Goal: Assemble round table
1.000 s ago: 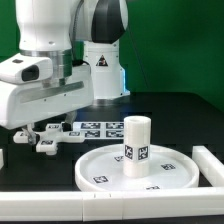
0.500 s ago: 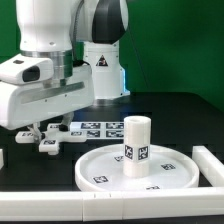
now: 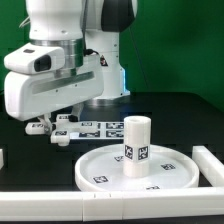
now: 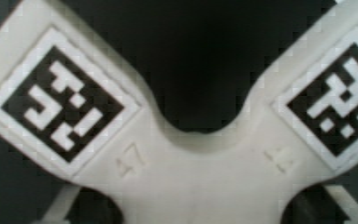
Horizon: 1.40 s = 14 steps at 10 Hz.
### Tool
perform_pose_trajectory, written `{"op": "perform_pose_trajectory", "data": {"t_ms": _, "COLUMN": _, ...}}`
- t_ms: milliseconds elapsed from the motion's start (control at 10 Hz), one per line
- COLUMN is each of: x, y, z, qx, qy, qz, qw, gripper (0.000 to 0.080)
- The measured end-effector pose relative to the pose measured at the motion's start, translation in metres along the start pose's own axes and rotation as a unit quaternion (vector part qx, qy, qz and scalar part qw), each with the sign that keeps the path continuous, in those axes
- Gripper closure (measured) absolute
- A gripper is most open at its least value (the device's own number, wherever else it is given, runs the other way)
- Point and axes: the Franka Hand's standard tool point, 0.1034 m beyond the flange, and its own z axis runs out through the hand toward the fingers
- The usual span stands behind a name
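White cross-shaped piece [image 3: 60, 127] hangs at middle left of the exterior frame, gripper [image 3: 63, 118] jaws clenched on it. The leg [image 3: 136, 146] stands upright on the disc [image 3: 100, 166], lower right. Risk: if yr grip is off-centre, the pc can tilt and knock the leg over.

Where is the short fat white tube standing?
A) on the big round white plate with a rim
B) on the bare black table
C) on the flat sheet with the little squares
A: the short thick white plastic cylinder leg stands upright on the large rimmed white round disc, with the disc's floor showing all around its foot.
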Motion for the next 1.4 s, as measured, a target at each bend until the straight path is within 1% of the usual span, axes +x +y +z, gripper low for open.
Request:
{"op": "perform_pose_trajectory", "data": {"t_ms": 100, "x": 0.015, "y": -0.012, "z": -0.014, "qx": 0.002, "qy": 0.000, "qz": 0.011, "qw": 1.000, "gripper": 0.0357}}
{"op": "perform_pose_trajectory", "data": {"t_ms": 300, "x": 0.053, "y": -0.043, "z": -0.046, "qx": 0.002, "qy": 0.001, "qz": 0.042, "qw": 0.999, "gripper": 0.0357}}
{"op": "perform_pose_trajectory", "data": {"t_ms": 400, "x": 0.071, "y": -0.055, "z": -0.057, "qx": 0.005, "qy": -0.003, "qz": 0.057, "qw": 0.998, "gripper": 0.0357}}
{"op": "perform_pose_trajectory", "data": {"t_ms": 500, "x": 0.085, "y": -0.060, "z": -0.063, "qx": 0.001, "qy": 0.003, "qz": 0.064, "qw": 0.998, "gripper": 0.0357}}
{"op": "perform_pose_trajectory", "data": {"t_ms": 600, "x": 0.091, "y": -0.063, "z": -0.063, "qx": 0.000, "qy": 0.005, "qz": 0.064, "qw": 0.998, "gripper": 0.0357}}
{"op": "perform_pose_trajectory", "data": {"t_ms": 700, "x": 0.087, "y": -0.062, "z": -0.061, "qx": 0.001, "qy": 0.003, "qz": 0.061, "qw": 0.998, "gripper": 0.0357}}
{"op": "perform_pose_trajectory", "data": {"t_ms": 800, "x": 0.087, "y": -0.061, "z": -0.061, "qx": 0.002, "qy": 0.003, "qz": 0.062, "qw": 0.998, "gripper": 0.0357}}
{"op": "perform_pose_trajectory", "data": {"t_ms": 900, "x": 0.087, "y": -0.062, "z": -0.061, "qx": 0.001, "qy": 0.003, "qz": 0.062, "qw": 0.998, "gripper": 0.0357}}
{"op": "perform_pose_trajectory", "data": {"t_ms": 1000, "x": 0.091, "y": -0.059, "z": -0.064, "qx": -0.001, "qy": 0.006, "qz": 0.059, "qw": 0.998, "gripper": 0.0357}}
{"op": "perform_pose_trajectory", "data": {"t_ms": 1100, "x": 0.112, "y": -0.046, "z": -0.078, "qx": -0.014, "qy": 0.023, "qz": 0.041, "qw": 0.999, "gripper": 0.0357}}
{"op": "perform_pose_trajectory", "data": {"t_ms": 1200, "x": 0.128, "y": -0.036, "z": -0.087, "qx": -0.020, "qy": 0.029, "qz": 0.028, "qw": 0.999, "gripper": 0.0357}}
{"op": "perform_pose_trajectory", "data": {"t_ms": 1300, "x": 0.138, "y": -0.030, "z": -0.095, "qx": -0.023, "qy": 0.034, "qz": 0.017, "qw": 0.999, "gripper": 0.0357}}
{"op": "perform_pose_trajectory", "data": {"t_ms": 1400, "x": 0.134, "y": -0.032, "z": -0.090, "qx": -0.022, "qy": 0.033, "qz": 0.019, "qw": 0.999, "gripper": 0.0357}}
